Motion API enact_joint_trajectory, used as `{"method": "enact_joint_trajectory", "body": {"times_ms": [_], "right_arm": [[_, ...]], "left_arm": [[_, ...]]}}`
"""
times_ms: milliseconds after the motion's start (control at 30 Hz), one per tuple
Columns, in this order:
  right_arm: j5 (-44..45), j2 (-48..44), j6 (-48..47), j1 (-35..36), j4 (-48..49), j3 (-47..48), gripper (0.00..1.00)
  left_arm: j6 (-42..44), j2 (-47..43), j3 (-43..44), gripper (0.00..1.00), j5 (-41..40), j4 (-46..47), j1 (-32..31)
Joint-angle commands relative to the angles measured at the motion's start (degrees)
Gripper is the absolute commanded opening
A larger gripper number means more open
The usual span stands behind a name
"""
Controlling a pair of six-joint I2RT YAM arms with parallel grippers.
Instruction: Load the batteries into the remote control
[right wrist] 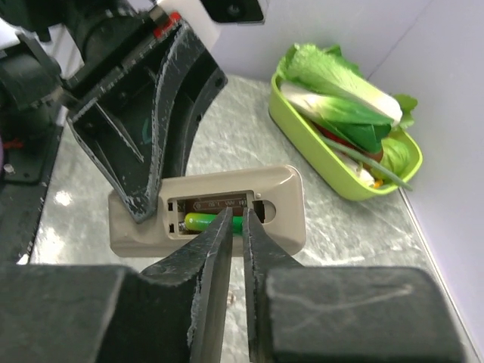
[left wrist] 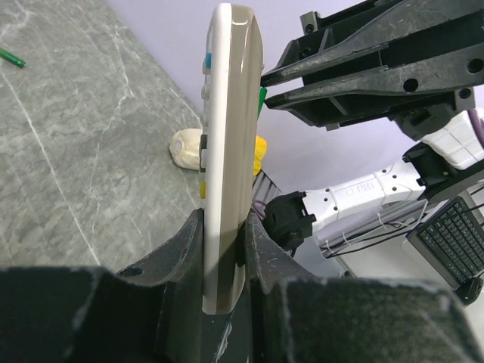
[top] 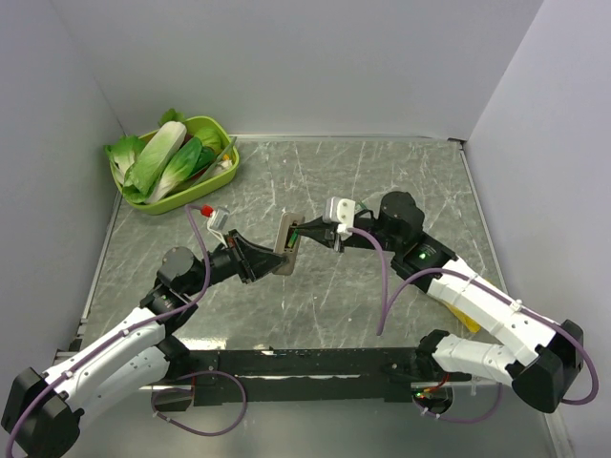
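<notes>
Our right tool point(right wrist: 236, 218), nearly closed at the battery point(right wrist: 198, 221) (gripping it or not, we cannot tell), may jam it askew, levering the remote control point(right wrist: 280, 204) out of our left tool point(left wrist: 225, 223), which is clamped on it.

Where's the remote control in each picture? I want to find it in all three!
Top external: the remote control is near the picture's middle, looking small.
Left wrist: it stands upright in the centre, seen edge-on.
Right wrist: it lies sideways in the lower middle, with its open back showing.
Shared landmark: the left gripper, clamped on one end of it.
</notes>
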Motion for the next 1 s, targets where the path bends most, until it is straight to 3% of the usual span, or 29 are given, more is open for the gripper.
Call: {"method": "enact_joint_trajectory", "body": {"times_ms": [0, 467, 700, 967], "right_arm": [[3.5, 2.2, -5.7, 1.9, -8.2, 2.8, 0.16], [10.9, 6.7, -9.6, 4.0, -8.9, -0.6, 0.12], [17.0, 6.8, -8.7, 3.9, -1.5, -7.4, 0.12], [20.8, 7.1, -8.0, 4.0, 2.6, -11.8, 0.24]], "left_arm": [[-1.3, -1.5, 3.4, 0.01, 0.5, 7.0, 0.1], [-0.6, -2.9, 6.2, 0.01, 3.1, 10.2, 0.1], [0.6, -5.8, 7.3, 0.01, 1.2, 8.2, 0.4], [-0.2, -5.8, 6.9, 0.01, 2.5, 9.1, 1.0]]}}
